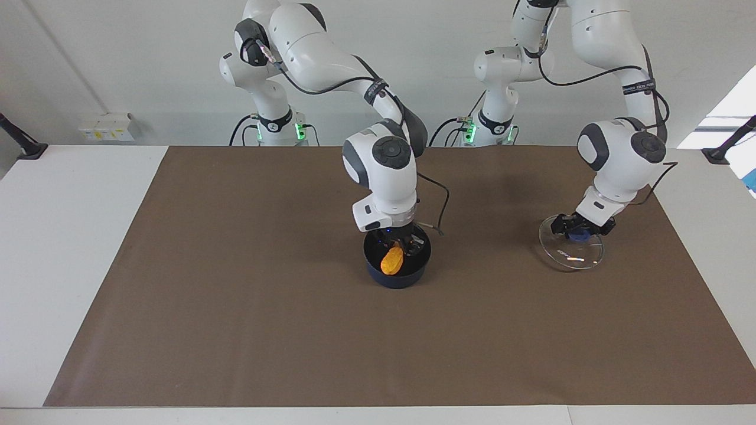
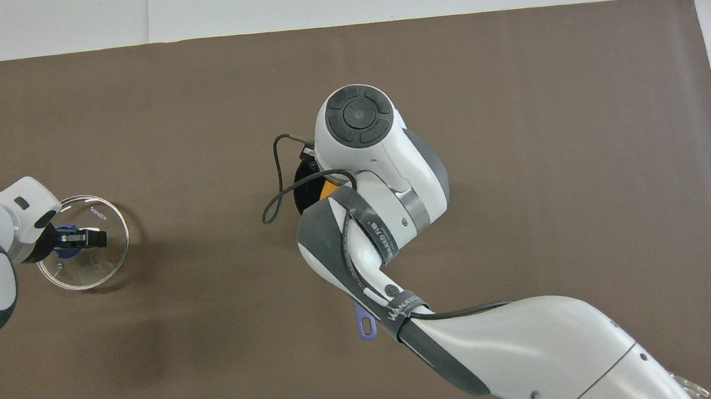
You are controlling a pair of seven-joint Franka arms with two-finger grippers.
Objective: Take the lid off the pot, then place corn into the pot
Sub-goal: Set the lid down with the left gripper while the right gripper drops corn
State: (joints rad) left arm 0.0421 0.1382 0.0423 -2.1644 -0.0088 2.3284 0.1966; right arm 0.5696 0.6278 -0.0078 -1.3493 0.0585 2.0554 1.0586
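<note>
The navy pot (image 1: 397, 276) stands mid-table. My right gripper (image 1: 400, 243) reaches down into it, shut on the top end of the orange-yellow corn (image 1: 392, 260), which hangs tilted inside the pot. In the overhead view my right wrist covers most of the pot (image 2: 301, 196). Only a sliver of corn (image 2: 326, 190) and the end of the pot's blue handle (image 2: 365, 324) show there. My left gripper (image 1: 576, 233) is shut on the blue knob of the glass lid (image 1: 572, 252). It holds the lid tilted, low at the mat, toward the left arm's end, and the lid also shows in the overhead view (image 2: 85, 254).
A brown mat (image 1: 236, 295) covers most of the white table. A black cable (image 2: 276, 194) loops out from my right wrist beside the pot.
</note>
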